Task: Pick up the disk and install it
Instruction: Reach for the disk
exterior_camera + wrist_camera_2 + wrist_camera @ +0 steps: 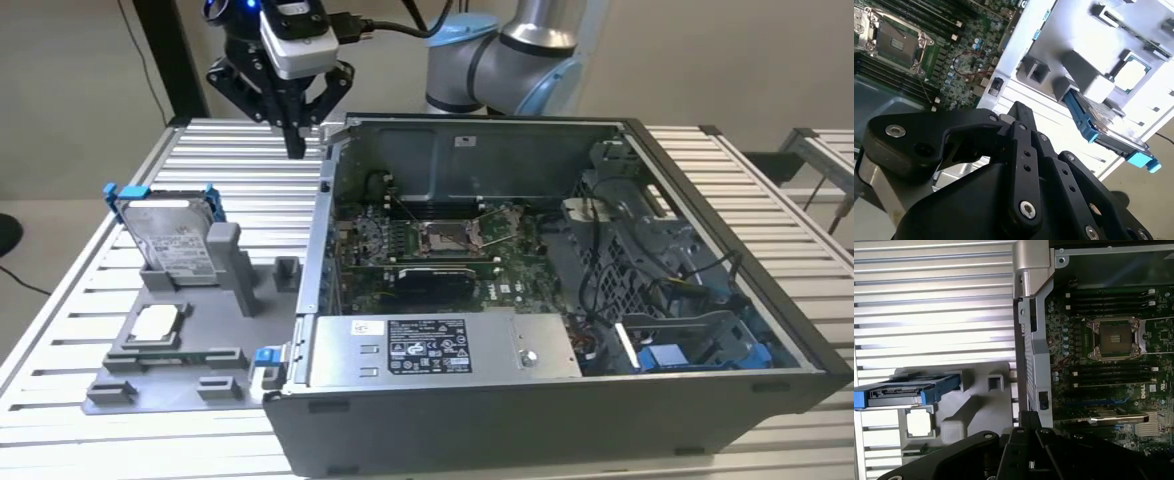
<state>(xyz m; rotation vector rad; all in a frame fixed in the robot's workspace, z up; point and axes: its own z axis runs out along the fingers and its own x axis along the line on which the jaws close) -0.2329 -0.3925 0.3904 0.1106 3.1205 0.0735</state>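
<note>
Clenched on nothing, my claw [295, 148] hovered beside the case [561, 402], apart from the disk [167, 238]; stiff, heavyish, shock-fragile, I judged: grasp its long edges.

Beige wall [67, 80] behind a ribbed aluminium table [774, 220]; floor [54, 225] seems pale.

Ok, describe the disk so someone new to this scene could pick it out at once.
Find the open computer case; on the exterior view's left of it sits a grey fixture. The disk stands propped at the fixture's far end: a silver-grey slab with a white label, framed in blue, unlike the small square chip lying flat nearer the camera.
</note>
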